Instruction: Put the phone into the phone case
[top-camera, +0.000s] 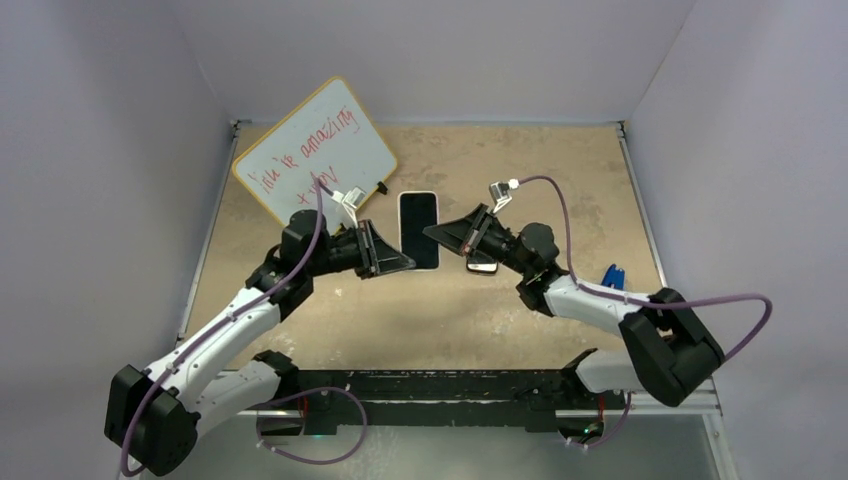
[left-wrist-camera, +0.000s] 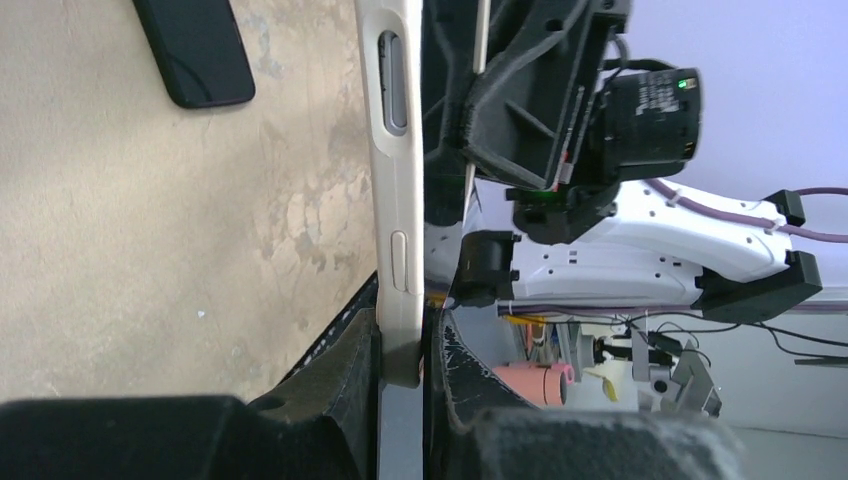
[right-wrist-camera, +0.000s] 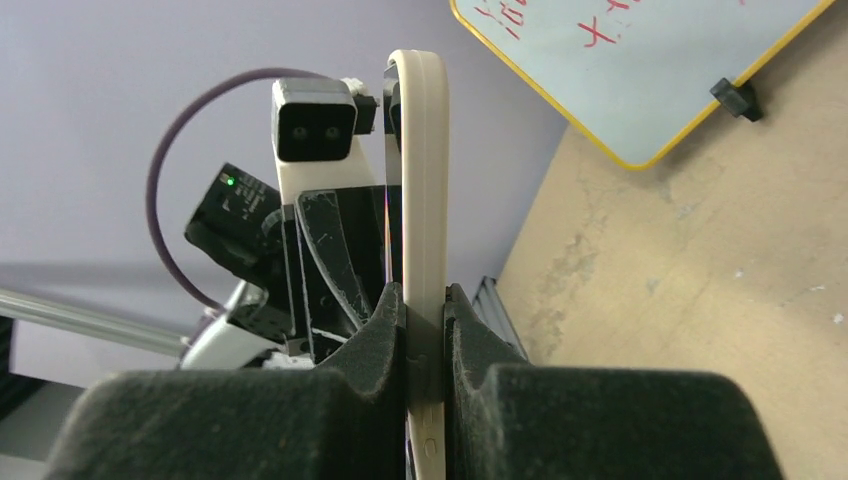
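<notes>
Phone (top-camera: 418, 228) shows a dark glossy screen facing up inside a thin whitish rim with rounded corners. It sits just off the lower right corner of the yellow-framed whiteboard (top-camera: 315, 150), over the tan counter (top-camera: 560, 190). That rim reads as the phone case (right-wrist-camera: 425, 150): seen edge-on from the right wrist it is a milky band curving over at the far end, and from the left wrist it is a beige strip with an oval side-button opening and a second button lower down. The phone appears to lie within this shell, but I cannot tell how fully it is seated. The left pincer (top-camera: 400, 262) comes in from the whiteboard side and is pressed onto the phone's near corner, one pad on each face. The right pincer (top-camera: 434, 233) pinches the opposite long edge the same way. A second handset (left-wrist-camera: 195, 50), dark and flat on the counter, lies beyond the phone from the whiteboard; from above only its pale end shows under the right arm. A black clip (right-wrist-camera: 735, 98) sits on the whiteboard frame, its red writing cut off in the wrist view. A small blue item (top-camera: 612, 275), far from the whiteboard, is too small to identify.
</notes>
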